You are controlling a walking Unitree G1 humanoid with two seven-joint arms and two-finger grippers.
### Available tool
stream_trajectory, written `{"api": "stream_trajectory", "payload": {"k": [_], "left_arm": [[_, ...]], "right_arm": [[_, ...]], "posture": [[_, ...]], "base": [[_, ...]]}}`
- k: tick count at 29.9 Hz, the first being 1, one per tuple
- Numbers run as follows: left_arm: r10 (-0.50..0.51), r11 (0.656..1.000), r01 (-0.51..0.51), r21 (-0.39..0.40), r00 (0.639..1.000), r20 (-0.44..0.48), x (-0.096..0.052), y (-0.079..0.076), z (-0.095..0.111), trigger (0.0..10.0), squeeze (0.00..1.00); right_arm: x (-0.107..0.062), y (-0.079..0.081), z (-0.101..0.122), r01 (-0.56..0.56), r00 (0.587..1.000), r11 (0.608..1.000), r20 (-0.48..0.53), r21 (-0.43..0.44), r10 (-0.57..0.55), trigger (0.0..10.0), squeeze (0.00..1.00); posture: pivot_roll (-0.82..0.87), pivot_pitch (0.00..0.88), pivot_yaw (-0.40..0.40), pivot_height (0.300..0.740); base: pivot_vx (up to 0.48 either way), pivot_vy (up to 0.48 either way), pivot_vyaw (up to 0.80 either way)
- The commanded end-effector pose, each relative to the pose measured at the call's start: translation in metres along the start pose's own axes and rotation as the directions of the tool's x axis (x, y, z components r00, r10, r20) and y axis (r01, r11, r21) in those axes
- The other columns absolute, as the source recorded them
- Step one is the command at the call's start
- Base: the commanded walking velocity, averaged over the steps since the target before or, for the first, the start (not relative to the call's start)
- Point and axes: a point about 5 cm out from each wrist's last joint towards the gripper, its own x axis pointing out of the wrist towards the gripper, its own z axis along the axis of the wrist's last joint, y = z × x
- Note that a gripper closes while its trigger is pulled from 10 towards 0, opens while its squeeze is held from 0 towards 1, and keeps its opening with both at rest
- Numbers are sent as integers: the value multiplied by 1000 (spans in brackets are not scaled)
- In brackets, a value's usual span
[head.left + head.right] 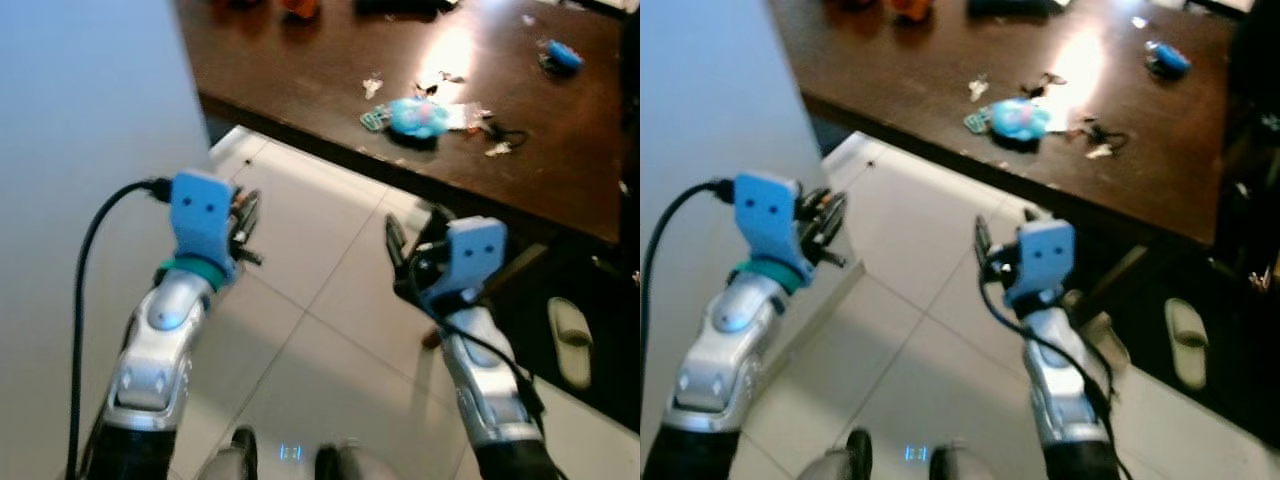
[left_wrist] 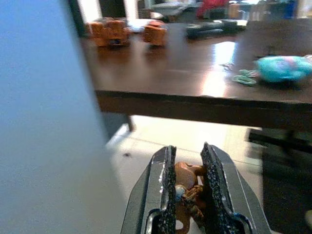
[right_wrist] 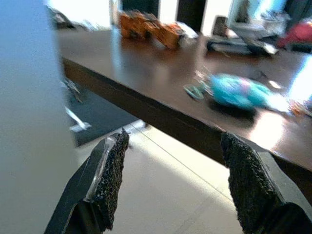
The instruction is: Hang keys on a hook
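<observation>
My left gripper (image 1: 245, 215) is raised beside the pale wall (image 1: 80, 120), shut on a brown key bunch (image 2: 187, 187) that sits between its fingers (image 2: 165, 170). The bunch shows as a dark clump at the fingertips in the eye views. My right gripper (image 1: 415, 235) hovers open over the tiled floor in front of the table edge, with nothing between its pads (image 3: 112, 170). Two small pale shapes (image 3: 73, 87) stick out at the wall's edge in the right wrist view, too blurred to identify.
A dark wooden table (image 1: 300, 80) stands ahead, bearing a turquoise toy (image 1: 417, 117), a blue object (image 1: 563, 53), orange toys (image 2: 109, 31) and several small keys and cords. A slipper (image 1: 571, 340) lies on the floor to the right. White tiles (image 1: 300, 330) stretch between the arms.
</observation>
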Motion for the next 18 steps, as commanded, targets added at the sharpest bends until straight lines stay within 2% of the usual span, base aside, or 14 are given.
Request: {"api": "stream_trajectory", "payload": {"k": [1,18], "left_arm": [[3,1000,-3,-7,1000,-6,1,-1,1,10000,0],[-40,999,40,14,999,17,11,-12,4,10000,0]], "right_arm": [[0,3,1,-12,1000,1000,3,4,12,10000,0],[8,14,8,-36,999,999,38,25,35,10000,0]], "posture": [[-126,177,19,740],[-138,149,25,740]], "base": [[0,0,788],[0,0,782]]}}
